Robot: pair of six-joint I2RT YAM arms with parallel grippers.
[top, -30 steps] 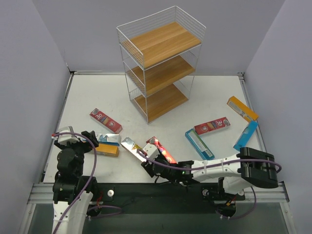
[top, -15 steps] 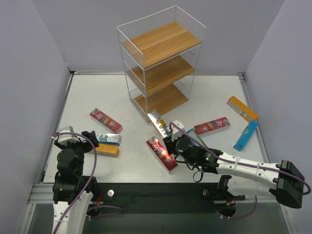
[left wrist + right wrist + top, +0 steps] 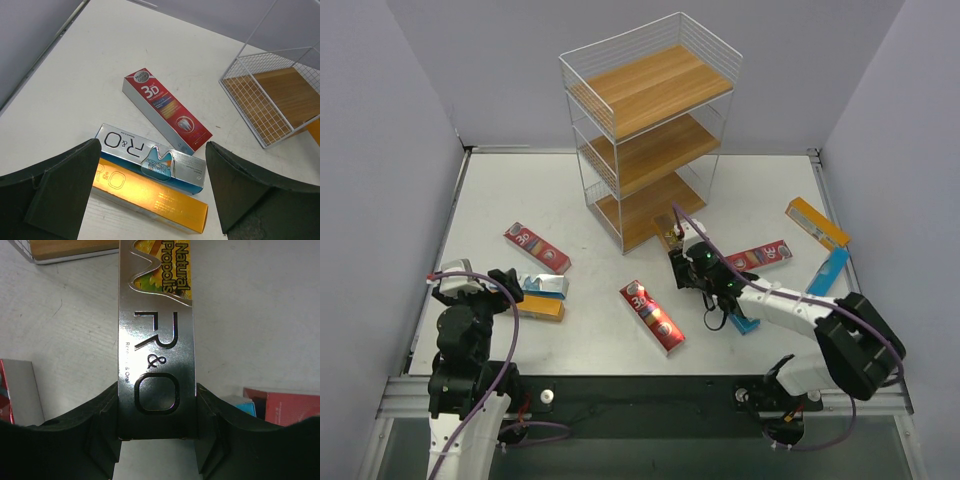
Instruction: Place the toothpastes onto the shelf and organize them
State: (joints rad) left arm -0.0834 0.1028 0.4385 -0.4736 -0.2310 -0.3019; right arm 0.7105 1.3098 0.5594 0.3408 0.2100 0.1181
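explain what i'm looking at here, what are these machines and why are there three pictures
These are two robot arms bolted to the near edge of a white table, each ending in a two-finger hand. The wide picture looks down from above and behind them; the other two come from a camera on each wrist. Toothpaste cartons lie scattered on the table, and a three-tier wire shelf stands at the back. The left hand is open and empty, facing a red 3D carton. The right hand grips a silver R&O carton near the shelf's bottom tier.
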